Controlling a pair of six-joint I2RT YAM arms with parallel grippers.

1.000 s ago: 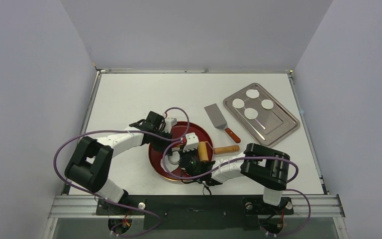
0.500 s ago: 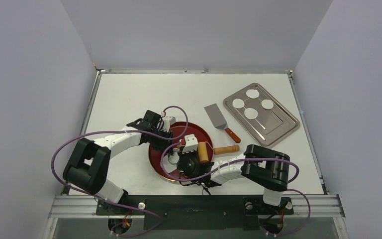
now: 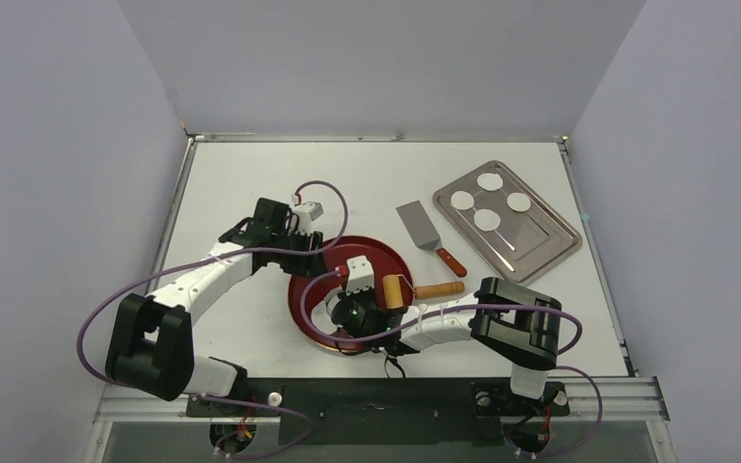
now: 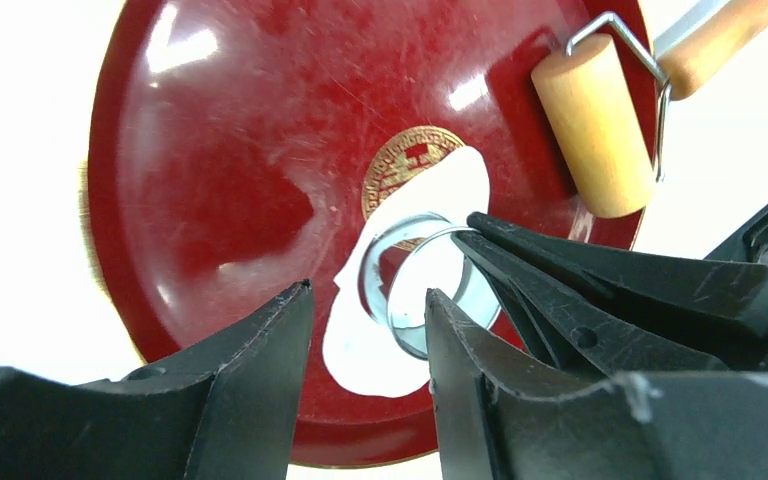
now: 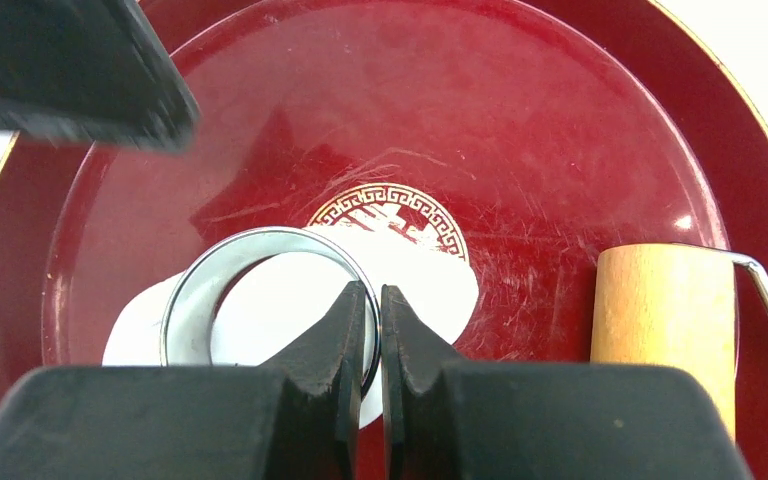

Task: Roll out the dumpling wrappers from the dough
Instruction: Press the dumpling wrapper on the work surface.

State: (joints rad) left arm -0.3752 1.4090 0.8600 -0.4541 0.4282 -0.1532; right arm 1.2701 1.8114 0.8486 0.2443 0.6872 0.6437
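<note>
So the dough (image 5: pixel 430 280) is a thin ragged white sheet lying flat in the red plate (image 4: pixel 210 180), spread from the gold emblem in the middle toward the plate's near-left rim. The plate itself sits on the worktop (image 3: pixel 251 174) close to the near edge, about midway along it.

The right gripper (image 5: pixel 373 300) has its two fingers pinched together on the wall of a metal ring cutter (image 5: pixel 200 290), one finger inside the ring and one outside. The ring stands on the dough sheet, with white showing inside it and on some sides of it. I can't tell from these views whether it's pressed all the way through.

The left gripper (image 4: pixel 367 300) hangs above the plate's far-left rim with its fingers spread apart and nothing between them. It isn't touching the dough or the ring.

There's a little rolling pin (image 4: pixel 595 125) too. Its wooden roller rests on the plate's right side, and its wire frame and wooden handle stick out over the rim onto the worktop. It's just beside the dough, not on it.

Over by the far right corner there's a steel tray (image 3: pixel 550 246) set at an angle, and four dumpling wrappers (image 3: pixel 486 220) lie flat in a cluster on its far-left half, each apart from the others. A spatula (image 3: pixel 420 227) with a wooden handle lies on the worktop between the plate and the tray.
</note>
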